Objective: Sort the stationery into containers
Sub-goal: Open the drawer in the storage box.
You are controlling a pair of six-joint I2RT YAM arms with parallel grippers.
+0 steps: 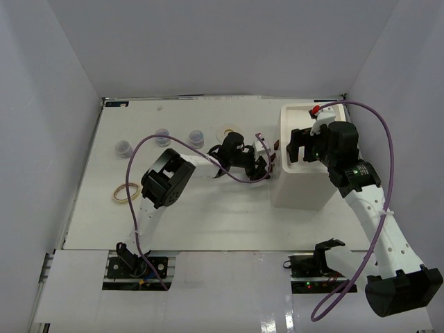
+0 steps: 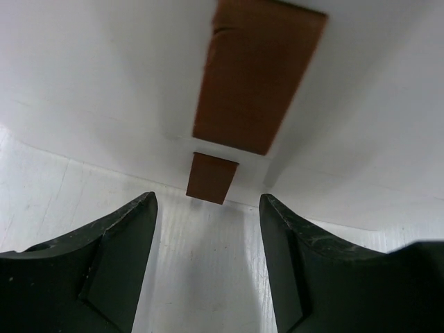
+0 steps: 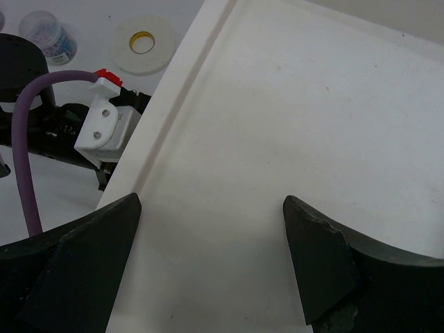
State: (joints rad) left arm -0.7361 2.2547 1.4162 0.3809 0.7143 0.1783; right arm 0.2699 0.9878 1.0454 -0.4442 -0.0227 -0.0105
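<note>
The white organiser [image 1: 303,182] stands at the right of the table. My left gripper [image 1: 266,168] is open and empty at its left side, close to the drawer fronts. In the left wrist view the gripper [image 2: 208,210] points at two brown handles, a large upper one [image 2: 258,76] and a small lower one [image 2: 211,178], on the white front [image 2: 104,83]. My right gripper [image 1: 298,148] is open and empty just above the organiser's tray top [image 3: 291,104]. Three clear jars [image 1: 123,147] [image 1: 163,137] [image 1: 196,139], the cream tape ring [image 1: 227,130] and the loop band [image 1: 126,192] lie on the table. No pens show.
White walls close in the table on three sides. The left arm's wrist with a white connector [image 3: 104,125] and purple cable [image 3: 21,159] lies beside the organiser's left edge. The tape ring [image 3: 144,45] and one jar [image 3: 47,35] show beyond it.
</note>
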